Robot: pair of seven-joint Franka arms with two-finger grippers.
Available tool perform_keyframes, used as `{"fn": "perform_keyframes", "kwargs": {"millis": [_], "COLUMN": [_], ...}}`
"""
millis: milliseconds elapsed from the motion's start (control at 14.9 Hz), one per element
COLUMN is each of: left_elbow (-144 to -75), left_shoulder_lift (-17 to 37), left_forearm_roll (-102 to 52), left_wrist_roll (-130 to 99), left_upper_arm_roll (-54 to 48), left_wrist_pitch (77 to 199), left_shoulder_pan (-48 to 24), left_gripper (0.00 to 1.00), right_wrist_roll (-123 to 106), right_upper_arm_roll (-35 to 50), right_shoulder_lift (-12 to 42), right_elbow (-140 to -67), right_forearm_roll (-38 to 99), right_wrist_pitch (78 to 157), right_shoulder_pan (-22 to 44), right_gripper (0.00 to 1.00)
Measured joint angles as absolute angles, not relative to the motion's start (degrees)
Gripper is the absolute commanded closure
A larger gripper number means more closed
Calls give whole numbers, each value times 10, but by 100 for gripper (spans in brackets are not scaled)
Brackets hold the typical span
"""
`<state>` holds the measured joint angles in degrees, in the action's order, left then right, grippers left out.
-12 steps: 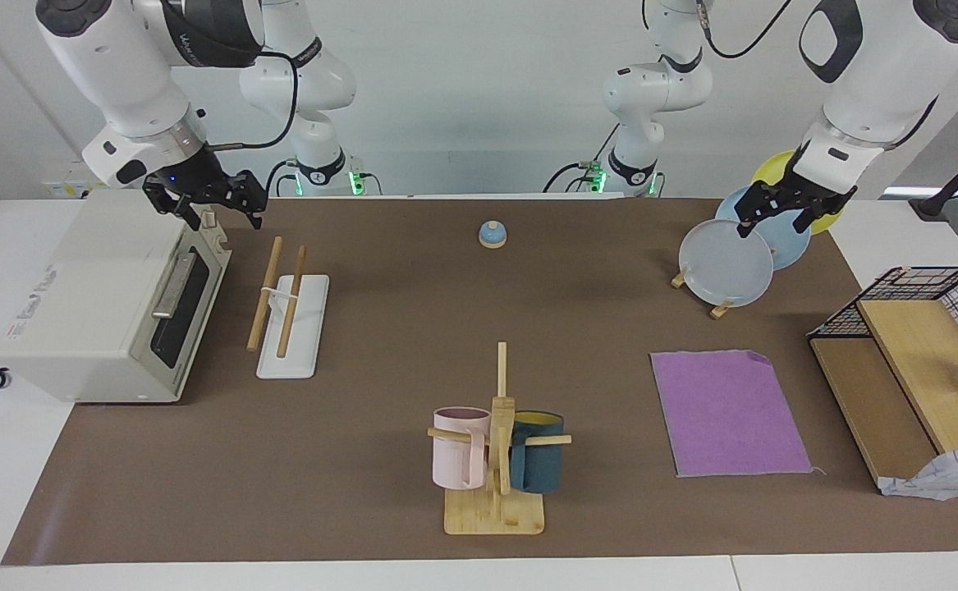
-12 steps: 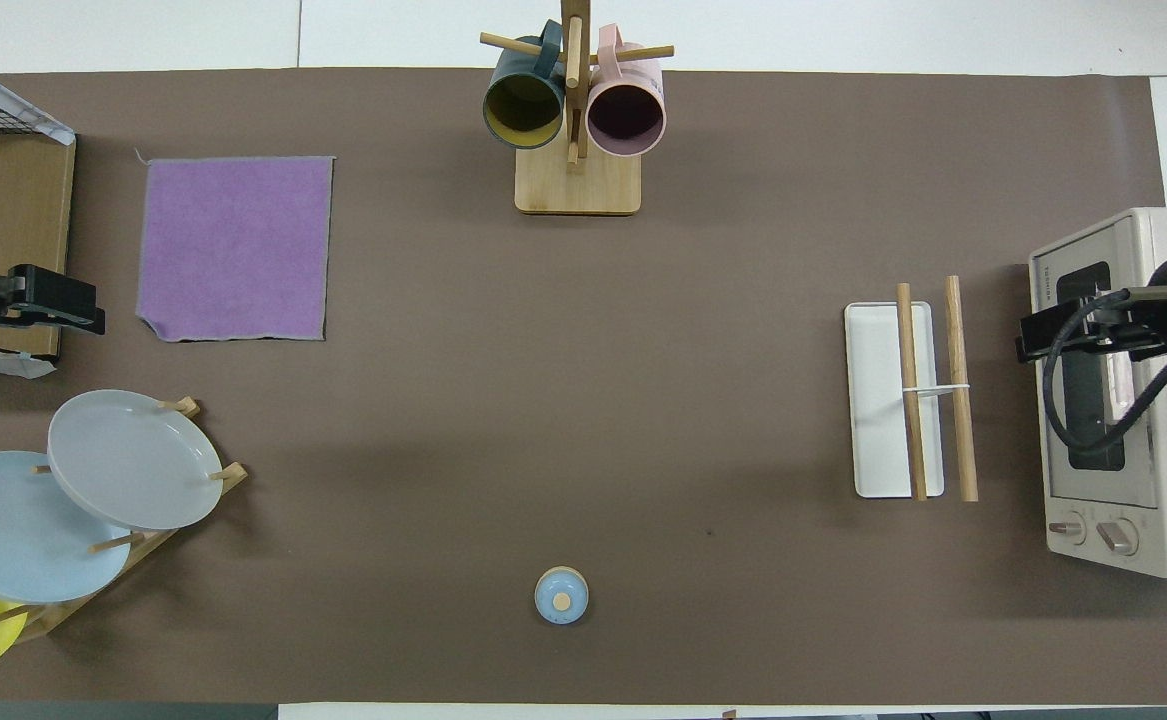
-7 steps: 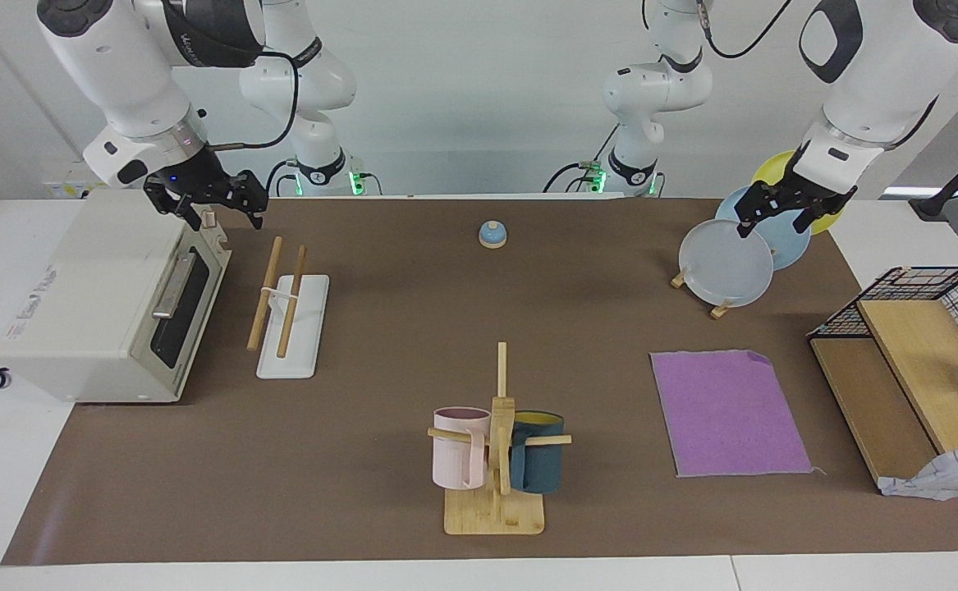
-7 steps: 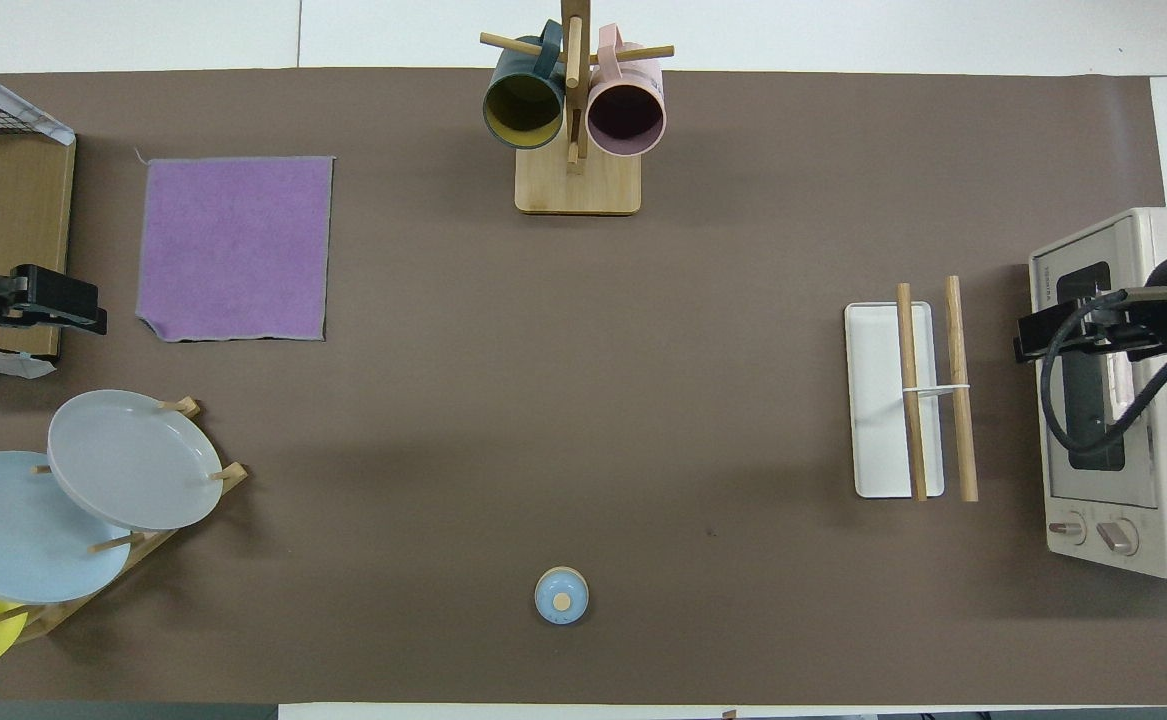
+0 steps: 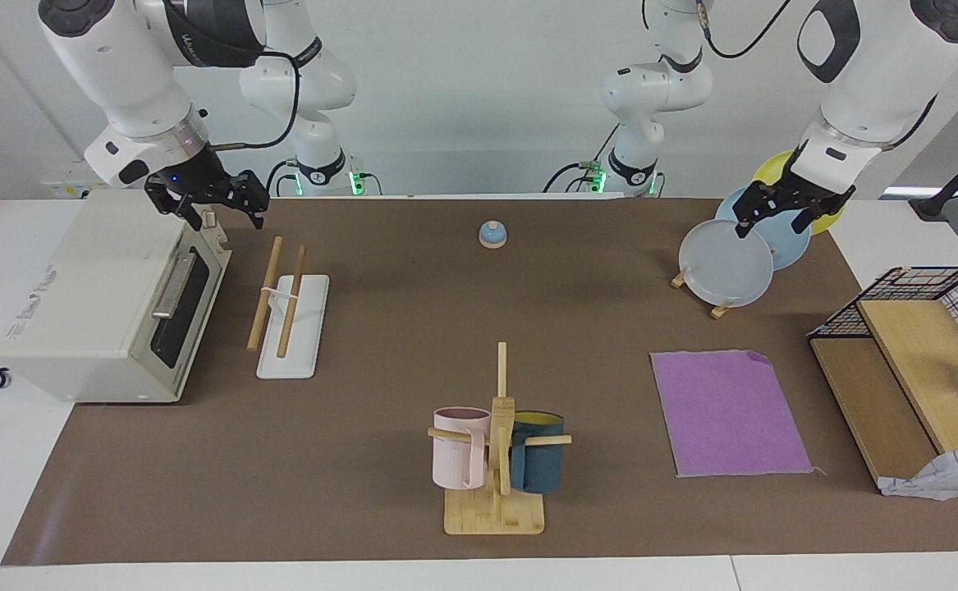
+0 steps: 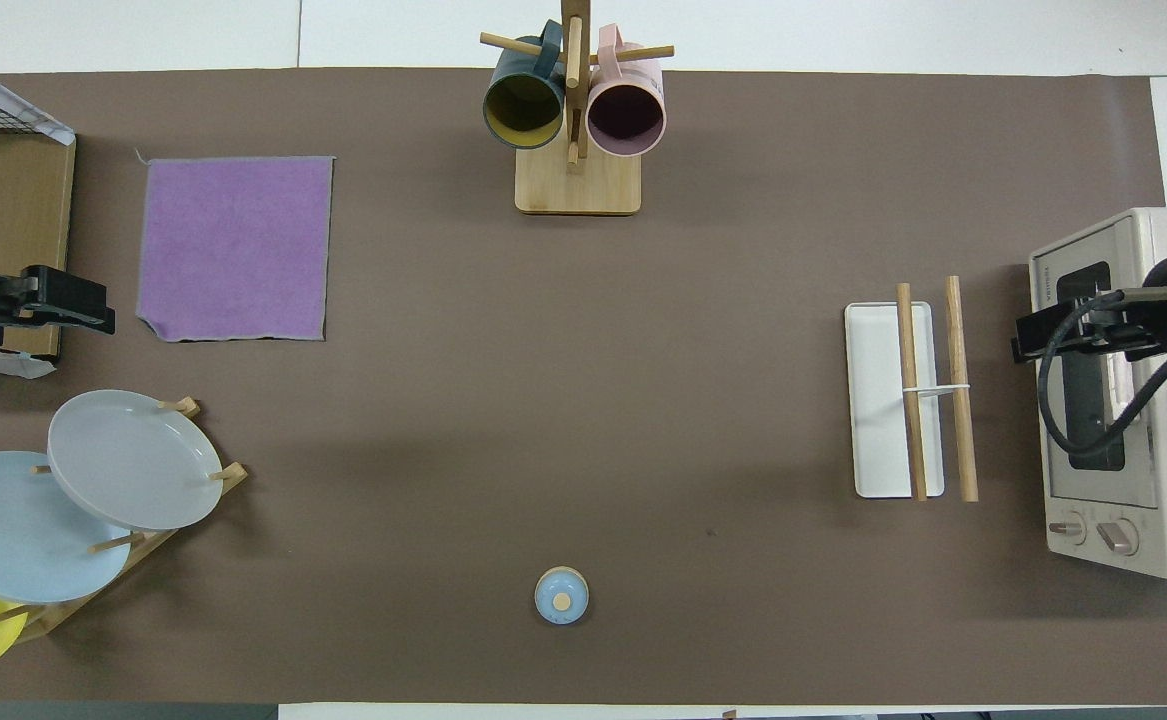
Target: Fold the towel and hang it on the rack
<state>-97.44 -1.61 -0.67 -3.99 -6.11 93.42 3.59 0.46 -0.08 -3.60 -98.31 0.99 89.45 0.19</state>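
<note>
Nothing was done yet: the towel (image 5: 729, 413) lay flat and unfolded, the rack (image 5: 291, 316) bare, left gripper (image 5: 776, 216) and right gripper (image 5: 209, 205) both raised, fingers spread

One towel (image 5: 728, 413). One rack (image 5: 291, 316), two rods. One mug tree (image 5: 497, 460), two mugs: pink (image 5: 458, 447), dark blue (image 5: 538, 462). Three plates under the left gripper (image 5: 774, 220): grey (image 5: 725, 263), light blue (image 5: 784, 240), yellow (image 5: 777, 168). One oven (image 5: 97, 300) under the right gripper (image 5: 217, 213). One bell (image 5: 492, 235). One shelf (image 5: 909, 373).

Towel (image 5: 729, 413) flat at left arm's end, rack (image 5: 291, 316) beside oven (image 5: 101, 300) at right arm's end
</note>
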Motion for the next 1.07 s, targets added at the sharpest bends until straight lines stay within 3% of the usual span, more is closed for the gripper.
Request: {"fn": "perform_keyframes", "kwargs": {"millis": [268,470,671,1074], "left_elbow": [-1055,-1084,-1115,-1123], "left_shoulder_lift": [6,67,121,175], "left_forearm_roll": [-7,-8,-8,-20], "left_wrist_roll": [-40,-40,-40,-73], "left_upper_arm_roll": [-56,-55,-54,-54], "left_wrist_pitch": [1042,1142,1231,1277], "left_shoulder_pan": [65,89,114,137], "left_gripper": [4,5,13,25], "right_wrist_roll": [5,5,5,5], "right_upper_arm_roll": [-1,-1,-1,0], "right_shoulder_lift": [-36,-36,-36,-36], "right_elbow": [-983,-983,-983,-983], "right_forearm_roll": [10,10,10,10], "right_wrist_pitch": [894,894,894,894], "right_shoulder_pan": [2,2,2,2], "right_gripper": [0,0,0,0]}}
